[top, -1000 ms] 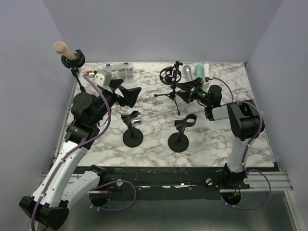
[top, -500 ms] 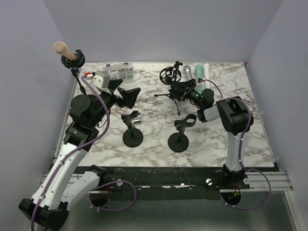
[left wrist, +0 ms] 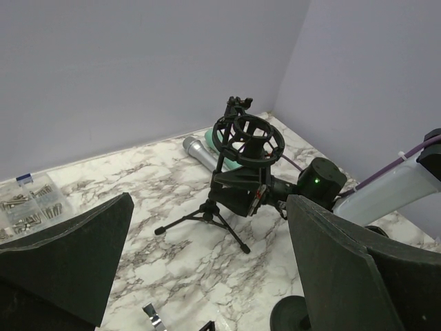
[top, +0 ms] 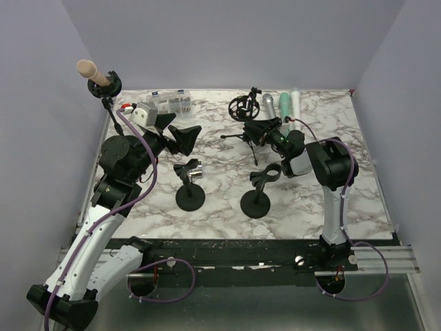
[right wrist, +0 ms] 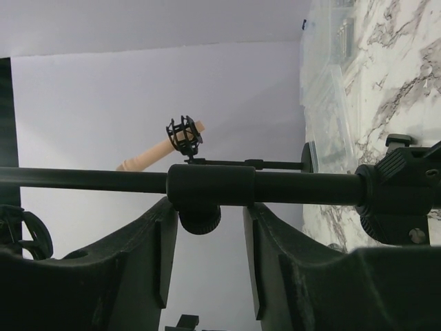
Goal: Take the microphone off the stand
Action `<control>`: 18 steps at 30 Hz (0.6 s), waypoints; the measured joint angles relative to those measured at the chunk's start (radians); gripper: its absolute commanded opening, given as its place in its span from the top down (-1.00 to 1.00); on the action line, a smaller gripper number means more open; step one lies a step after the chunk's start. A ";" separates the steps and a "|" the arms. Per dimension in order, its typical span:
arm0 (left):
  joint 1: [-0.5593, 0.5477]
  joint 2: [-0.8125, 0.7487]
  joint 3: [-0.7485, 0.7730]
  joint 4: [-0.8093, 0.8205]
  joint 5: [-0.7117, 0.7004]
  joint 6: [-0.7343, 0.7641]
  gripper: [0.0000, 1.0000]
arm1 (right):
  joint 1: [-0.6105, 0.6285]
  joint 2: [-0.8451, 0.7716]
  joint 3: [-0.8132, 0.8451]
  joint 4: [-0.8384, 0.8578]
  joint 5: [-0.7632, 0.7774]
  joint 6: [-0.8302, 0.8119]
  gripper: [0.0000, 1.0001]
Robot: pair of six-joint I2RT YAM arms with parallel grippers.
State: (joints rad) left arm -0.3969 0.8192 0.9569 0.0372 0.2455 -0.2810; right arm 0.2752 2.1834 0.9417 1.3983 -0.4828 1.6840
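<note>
A beige microphone [top: 87, 68] sits tilted in a black shock-mount stand [top: 107, 85] at the far left back corner; the right wrist view also catches this microphone [right wrist: 148, 156] in the distance. My left gripper [top: 180, 131] hangs wide open over the table's left half, far from it, with nothing between its fingers [left wrist: 344, 276]. My right gripper [top: 260, 129] is at the black tripod stand [top: 247, 138] in the back middle. Its jaws flank the collar [right wrist: 210, 187] of that stand's pole, still apart, with a gap beside the knob.
The tripod's empty shock mount [left wrist: 247, 138] stands upright. Two round-base clip stands [top: 189, 196] [top: 256, 203] sit near the middle. A clear box of screws [top: 172, 103] is at the back left. Grey [top: 269, 103], green [top: 284, 102] and white [top: 296, 100] microphones lie at the back.
My right gripper has moved left onto the tripod's pole and its jaws have narrowed around the collar. The left arm shifted slightly, its gripper still wide open.
</note>
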 measured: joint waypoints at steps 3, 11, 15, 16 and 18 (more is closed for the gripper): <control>0.000 0.000 0.000 0.000 0.000 0.000 -0.93 | 0.000 0.001 0.000 0.008 0.002 0.006 0.22; 0.000 0.000 -0.001 0.002 0.000 0.002 -0.93 | 0.001 0.001 0.000 0.029 0.008 -0.013 0.99; 0.000 0.000 -0.004 0.005 0.000 0.003 -0.93 | 0.001 -0.020 -0.002 -0.015 0.007 -0.043 0.99; 0.000 0.000 -0.004 0.005 0.000 0.003 -0.93 | 0.001 -0.034 -0.003 -0.042 0.007 -0.057 0.99; 0.000 0.000 -0.004 0.006 0.000 0.003 -0.93 | 0.001 -0.070 -0.003 -0.122 0.007 -0.094 0.99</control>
State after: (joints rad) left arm -0.3969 0.8192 0.9527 0.0433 0.2455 -0.2775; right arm 0.2760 2.1132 0.9386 1.2758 -0.4755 1.5898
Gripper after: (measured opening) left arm 0.965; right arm 0.150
